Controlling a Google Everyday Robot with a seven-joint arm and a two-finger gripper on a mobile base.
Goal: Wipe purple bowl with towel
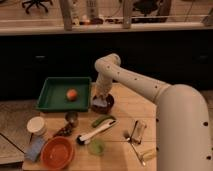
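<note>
The robot's white arm [150, 95] reaches across the wooden table [125, 107], its gripper [101, 98] held above the purple bowl [102, 104] beside the green tray [52, 97]. A pale towel [100, 103] appears to sit in the bowl under the gripper; whether the arm is moving, or the wiping finished, cannot be told. Finger position cannot be told either.

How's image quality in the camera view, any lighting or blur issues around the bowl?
Camera view: dim, warm light; soft blur throughout. The gripper hovers over the purple bowl beside the green tray, edges smeared. Dark cabinet band behind hides detail; the robot arm reads bright by contrast.
</note>
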